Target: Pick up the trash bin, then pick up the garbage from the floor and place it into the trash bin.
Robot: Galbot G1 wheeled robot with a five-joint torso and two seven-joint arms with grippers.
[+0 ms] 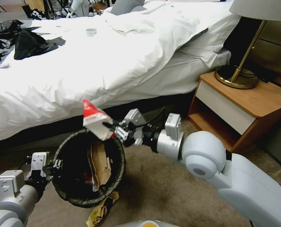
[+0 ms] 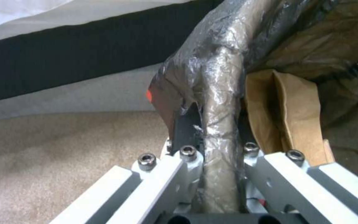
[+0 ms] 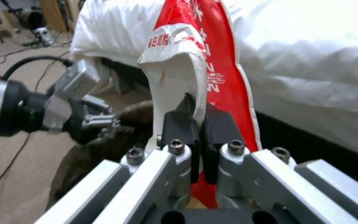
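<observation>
Two grippers are engaged. The right gripper (image 1: 110, 126) is closed on a red-and-white wrapper (image 1: 96, 119), which is held in the air over the far rim of the trash bin (image 1: 116, 170); in the right wrist view the dark pads (image 3: 181, 123) are seen pressed together on the wrapper's (image 3: 195, 62) white edge. The left gripper (image 1: 53, 164) is clamped on the bin's near-left rim, and the bin is held tilted, mouth toward the camera. In the left wrist view the liner-covered rim (image 2: 218, 102) is seen pinched between the fingers (image 2: 187, 124). A tan paper bag (image 1: 99, 162) is lodged upright inside the bin, with something red beside it low in the liner. A yellow snack packet (image 1: 102, 209) is left on the carpet (image 1: 165, 189), partly under the bin's near edge. The bed (image 1: 115, 56) is seen just behind the bin, a nightstand (image 1: 241, 107) with a brass lamp (image 1: 241, 69) to the right.
</observation>
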